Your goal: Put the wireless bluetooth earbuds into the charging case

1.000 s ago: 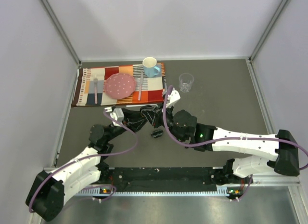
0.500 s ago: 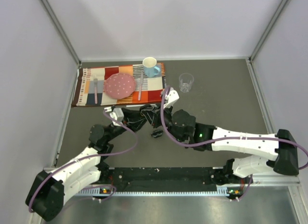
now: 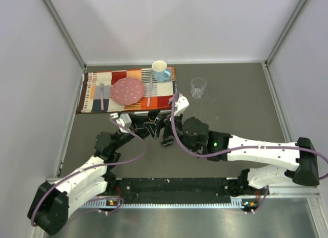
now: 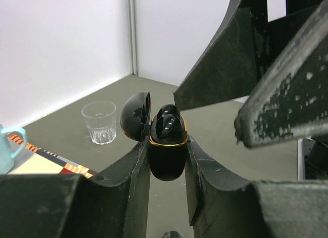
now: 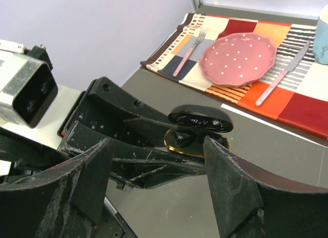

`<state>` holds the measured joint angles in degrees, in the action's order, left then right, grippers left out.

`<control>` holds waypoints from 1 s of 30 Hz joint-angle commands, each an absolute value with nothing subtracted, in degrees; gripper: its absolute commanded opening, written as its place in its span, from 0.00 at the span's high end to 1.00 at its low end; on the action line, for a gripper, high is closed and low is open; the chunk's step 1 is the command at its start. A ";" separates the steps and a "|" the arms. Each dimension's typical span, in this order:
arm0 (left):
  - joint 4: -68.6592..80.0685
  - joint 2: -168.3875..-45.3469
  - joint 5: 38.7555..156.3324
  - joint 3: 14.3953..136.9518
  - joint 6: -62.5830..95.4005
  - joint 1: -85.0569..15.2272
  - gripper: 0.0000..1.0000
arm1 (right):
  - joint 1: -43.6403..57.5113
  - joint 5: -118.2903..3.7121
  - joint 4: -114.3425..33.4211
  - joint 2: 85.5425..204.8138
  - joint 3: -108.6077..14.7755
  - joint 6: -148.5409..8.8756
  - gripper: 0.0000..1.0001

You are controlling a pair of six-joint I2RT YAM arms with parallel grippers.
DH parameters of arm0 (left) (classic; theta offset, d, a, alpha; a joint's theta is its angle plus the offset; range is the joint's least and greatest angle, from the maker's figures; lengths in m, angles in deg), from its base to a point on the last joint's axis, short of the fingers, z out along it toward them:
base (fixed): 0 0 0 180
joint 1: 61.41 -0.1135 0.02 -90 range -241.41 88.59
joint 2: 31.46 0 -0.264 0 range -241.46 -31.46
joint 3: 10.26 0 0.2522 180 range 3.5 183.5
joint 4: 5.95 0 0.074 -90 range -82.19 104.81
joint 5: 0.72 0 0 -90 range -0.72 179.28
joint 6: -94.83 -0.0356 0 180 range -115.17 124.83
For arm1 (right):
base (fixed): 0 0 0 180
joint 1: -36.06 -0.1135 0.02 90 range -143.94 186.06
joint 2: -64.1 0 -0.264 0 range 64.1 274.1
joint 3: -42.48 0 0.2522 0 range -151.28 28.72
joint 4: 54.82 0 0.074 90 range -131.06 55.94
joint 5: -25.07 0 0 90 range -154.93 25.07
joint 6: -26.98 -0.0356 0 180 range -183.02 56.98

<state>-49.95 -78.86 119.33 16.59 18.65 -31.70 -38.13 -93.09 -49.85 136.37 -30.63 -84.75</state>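
Observation:
My left gripper point(image 4: 166, 144) is shut on the black gold-rimmed charging case point(image 4: 166, 156), holding it above the table with its lid point(image 4: 136, 115) swung open. Glossy black earbuds point(image 4: 169, 123) sit inside the case. In the right wrist view the case point(image 5: 197, 142) and a bud point(image 5: 183, 138) lie just beyond my right gripper point(image 5: 158, 146), which stands open with nothing between its fingers. From above, the left gripper point(image 3: 153, 124) and right gripper point(image 3: 165, 127) meet in mid-table. A small black rounded thing point(image 3: 167, 141) lies on the table beneath them.
At the back left lies a patterned placemat point(image 3: 97, 89) with a pink plate point(image 3: 128, 90), a fork point(image 3: 102, 94), a knife point(image 3: 149, 93) and a blue mug point(image 3: 161, 71). A clear glass point(image 3: 198, 87) stands to its right. Walls close in on three sides.
My right gripper has opened beside the case. Both grippers have stayed almost in place. The left gripper keeps its hold on the case.

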 commanded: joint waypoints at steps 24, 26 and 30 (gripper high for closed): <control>-57.84 -76.90 130.06 18.88 18.10 -31.53 1.00 | -27.40 -84.48 -26.67 131.24 -43.35 -95.36 0.37; -58.20 -77.16 132.07 19.15 18.10 -31.53 1.00 | -25.73 -81.29 -24.02 133.26 -46.24 -96.06 0.46; -59.25 -77.52 134.54 19.50 17.75 -31.53 1.00 | -25.02 -75.31 -19.18 137.04 -50.38 -95.71 0.50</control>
